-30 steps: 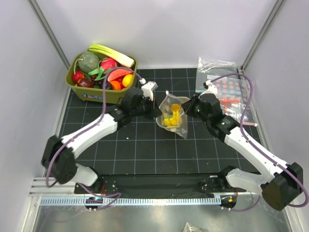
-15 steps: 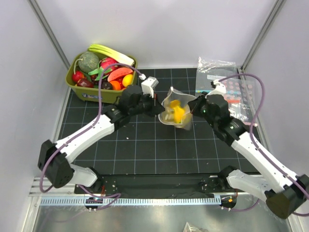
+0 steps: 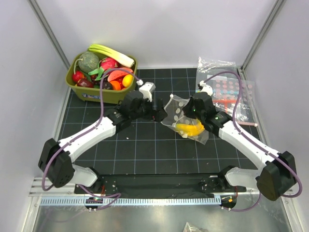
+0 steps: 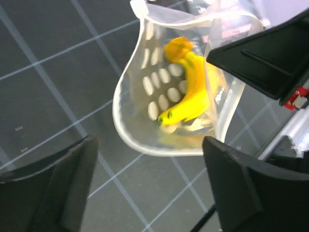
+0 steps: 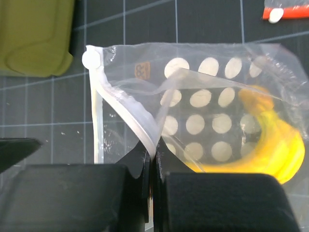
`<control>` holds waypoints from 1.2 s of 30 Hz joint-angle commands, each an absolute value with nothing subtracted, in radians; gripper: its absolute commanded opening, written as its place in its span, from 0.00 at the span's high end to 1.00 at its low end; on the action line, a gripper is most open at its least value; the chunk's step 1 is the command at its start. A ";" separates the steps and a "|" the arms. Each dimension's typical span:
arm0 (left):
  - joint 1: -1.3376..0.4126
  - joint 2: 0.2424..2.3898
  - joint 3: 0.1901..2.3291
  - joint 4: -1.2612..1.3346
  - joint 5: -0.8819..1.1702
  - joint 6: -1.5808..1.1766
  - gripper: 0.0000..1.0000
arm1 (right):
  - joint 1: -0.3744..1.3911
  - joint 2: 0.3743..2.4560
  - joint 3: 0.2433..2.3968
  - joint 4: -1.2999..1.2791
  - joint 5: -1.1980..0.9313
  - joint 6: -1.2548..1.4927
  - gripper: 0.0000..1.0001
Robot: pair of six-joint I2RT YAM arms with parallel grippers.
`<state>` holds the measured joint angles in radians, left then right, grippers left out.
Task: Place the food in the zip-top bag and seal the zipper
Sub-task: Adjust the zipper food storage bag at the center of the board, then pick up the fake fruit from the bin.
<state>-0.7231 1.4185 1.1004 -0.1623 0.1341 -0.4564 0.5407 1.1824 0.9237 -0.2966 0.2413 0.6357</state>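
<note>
The zip-top bag (image 3: 187,123), clear with cream dots, hangs from my right gripper (image 3: 185,110), which is shut on its mouth edge. In the right wrist view the fingers pinch the white zipper (image 5: 126,110) strip, with the dotted bag (image 5: 207,121) beyond them. A yellow banana (image 3: 189,128), part of the food, lies inside the bag; it also shows in both wrist views as the banana (image 4: 190,99) and banana (image 5: 277,154). My left gripper (image 3: 158,112) stands open just left of the bag, touching nothing; the bag's open mouth rim (image 4: 145,142) faces it.
A green bin (image 3: 96,94) full of toy fruit and vegetables stands at the back left, its corner (image 5: 34,34) also in the right wrist view. Clear bags with pink-red dots (image 3: 227,89) lie at the back right. The mat is a dark grid.
My left gripper has opened and let go of the bag's edge. The bag, still held by the right gripper, has swung down and to the right, and the banana has settled lower.
</note>
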 commanded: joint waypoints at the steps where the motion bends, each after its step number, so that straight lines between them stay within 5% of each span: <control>1: -0.712 1.283 1.055 -0.109 -0.029 -0.449 0.03 | 0.540 1.200 0.968 -0.259 0.226 0.655 0.99; 10: -0.623 1.181 1.046 -0.225 -0.386 -0.610 0.00 | 0.540 1.186 0.959 -0.256 0.233 0.649 0.99; 14: -0.488 1.242 1.123 -0.246 -0.156 -0.722 0.00 | 0.540 1.183 0.959 -0.252 0.230 0.649 0.99; 18: -0.416 1.331 1.219 -0.265 -0.153 -0.772 0.00 | 0.540 1.189 0.957 -0.249 0.218 0.652 0.99; 36: -0.198 1.850 1.927 -0.623 -0.345 -0.272 0.00 | 0.541 1.206 0.963 -0.239 0.160 0.650 0.99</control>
<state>-0.1909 1.8191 1.8622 -0.5968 -0.3031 -0.4564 0.5411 1.2144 0.9237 -0.2844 0.1688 0.6434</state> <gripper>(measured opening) 0.996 0.050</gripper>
